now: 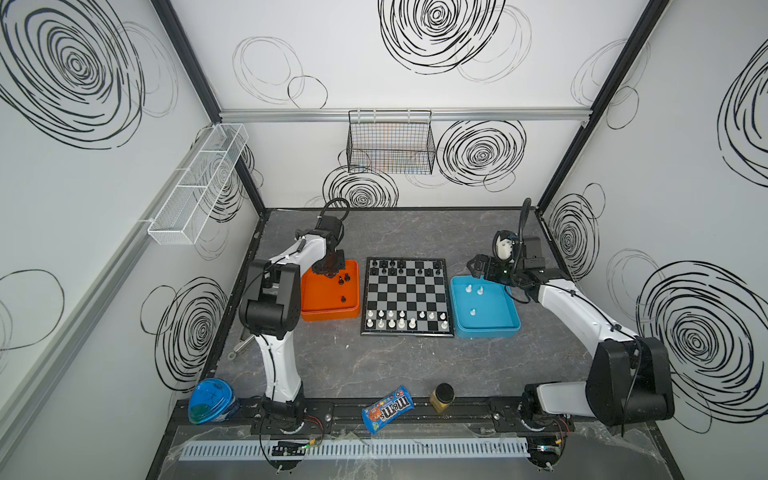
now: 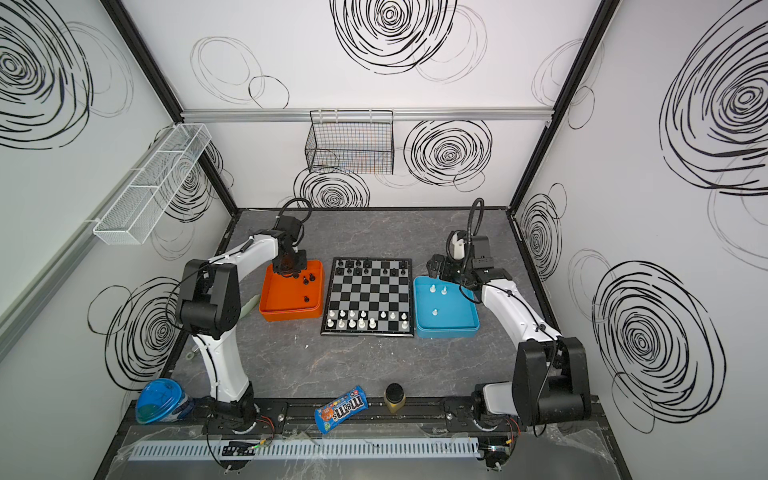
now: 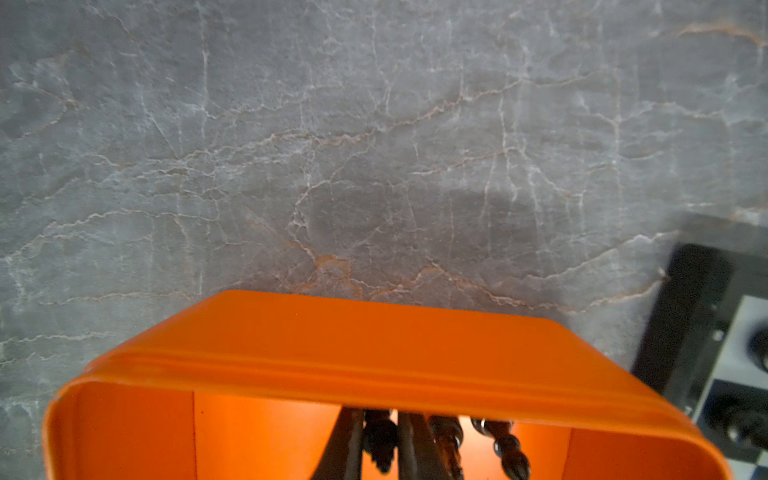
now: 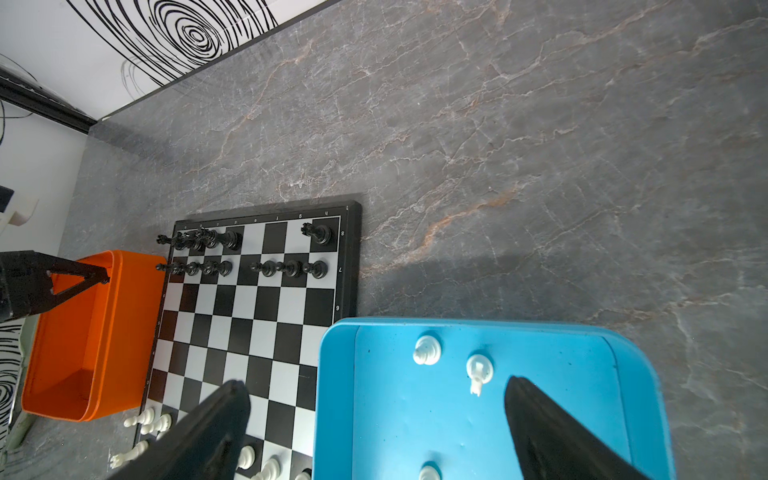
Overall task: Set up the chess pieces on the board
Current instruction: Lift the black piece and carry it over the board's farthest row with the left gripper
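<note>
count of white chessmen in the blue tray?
3. Inside the blue plastic tray: two small white plastic chess pieces side by side near its far edge, a third alone mid-tray. The right arm overhangs its far right part, so another may hide.

The board [image 1: 406, 297] lies mid-table, with chess pieces [image 1: 391, 323] standing on its two farthest and two nearest rows. Just left of the board sits the left tray [image 1: 324, 309], with several pieces toward its far side and the left gripper [image 1: 328, 273] down among them around one. Just right of the board sits the right tray [image 1: 494, 316], holding three pieces. In front of the board lie a candy bag [image 1: 387, 408] and a jar [image 1: 442, 397].
</note>
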Robot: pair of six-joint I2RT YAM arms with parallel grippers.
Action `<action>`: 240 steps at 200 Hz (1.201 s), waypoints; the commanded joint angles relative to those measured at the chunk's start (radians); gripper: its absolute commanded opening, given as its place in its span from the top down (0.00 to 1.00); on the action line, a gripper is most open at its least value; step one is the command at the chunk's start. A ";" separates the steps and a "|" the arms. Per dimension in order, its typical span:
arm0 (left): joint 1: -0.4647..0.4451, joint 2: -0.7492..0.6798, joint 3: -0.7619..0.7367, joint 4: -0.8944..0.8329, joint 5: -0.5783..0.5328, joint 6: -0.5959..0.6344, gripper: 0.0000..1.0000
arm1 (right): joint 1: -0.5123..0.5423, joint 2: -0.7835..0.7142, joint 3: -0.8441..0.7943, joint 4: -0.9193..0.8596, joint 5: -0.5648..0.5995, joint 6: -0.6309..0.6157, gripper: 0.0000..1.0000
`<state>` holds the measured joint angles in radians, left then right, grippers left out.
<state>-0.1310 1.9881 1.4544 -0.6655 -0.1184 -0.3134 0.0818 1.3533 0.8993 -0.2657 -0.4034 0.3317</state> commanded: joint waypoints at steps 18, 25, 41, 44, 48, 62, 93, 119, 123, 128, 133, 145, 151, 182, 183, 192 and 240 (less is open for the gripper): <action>-0.010 -0.061 -0.008 -0.040 -0.018 0.009 0.87 | -0.005 -0.022 0.010 -0.026 -0.002 -0.018 0.00; -0.010 -0.067 -0.008 -0.041 -0.018 0.008 0.87 | -0.005 -0.022 0.012 -0.027 0.001 -0.018 0.00; -0.012 -0.079 -0.005 -0.052 -0.018 0.011 0.87 | -0.005 -0.022 0.013 -0.026 -0.003 -0.018 0.00; -0.013 -0.082 -0.004 -0.052 -0.018 0.012 0.87 | -0.005 -0.022 0.013 -0.026 -0.005 -0.018 0.00; -0.013 -0.085 -0.003 -0.055 -0.018 0.012 0.87 | -0.006 -0.023 0.012 -0.025 -0.006 -0.018 0.00; -0.016 -0.097 -0.002 -0.064 -0.017 0.013 0.87 | -0.005 -0.023 0.013 -0.026 -0.010 -0.017 0.00; -0.025 -0.135 0.007 -0.087 -0.010 0.011 0.87 | -0.005 -0.032 0.007 -0.024 -0.008 -0.017 0.00; -0.052 -0.165 0.039 -0.118 -0.006 0.007 0.87 | -0.006 -0.040 -0.001 -0.021 -0.005 -0.016 0.00; -0.058 -0.168 0.046 -0.123 -0.005 0.007 0.87 | -0.005 -0.042 -0.002 -0.021 -0.004 -0.015 0.00; -0.067 -0.171 0.058 -0.129 -0.004 0.005 0.87 | -0.006 -0.043 -0.004 -0.020 -0.005 -0.014 0.00; -0.076 -0.173 0.070 -0.137 -0.004 0.002 0.87 | -0.005 -0.043 -0.006 -0.020 -0.005 -0.015 0.00; -0.105 -0.171 0.107 -0.154 0.000 -0.004 0.86 | -0.006 -0.045 -0.010 -0.018 -0.004 -0.015 0.00; -0.122 -0.168 0.126 -0.162 0.003 -0.005 0.86 | -0.005 -0.046 -0.011 -0.017 -0.003 -0.014 0.00; -0.228 -0.117 0.265 -0.207 0.004 -0.021 0.86 | -0.007 -0.051 -0.016 -0.011 -0.002 -0.014 0.00; -0.232 -0.115 0.269 -0.208 0.004 -0.021 0.86 | -0.007 -0.052 -0.016 -0.011 -0.002 -0.014 0.00; -0.263 -0.090 0.317 -0.219 0.009 -0.026 0.86 | -0.008 -0.053 -0.016 -0.010 -0.002 -0.013 0.00; -0.400 0.100 0.599 -0.283 0.035 -0.035 0.85 | -0.019 -0.049 -0.007 -0.009 -0.008 -0.019 0.00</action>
<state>-0.4877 1.9911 1.9541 -0.8814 -0.0998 -0.3309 0.0719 1.3247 0.8925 -0.2798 -0.4091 0.3279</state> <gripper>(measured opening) 0.158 0.999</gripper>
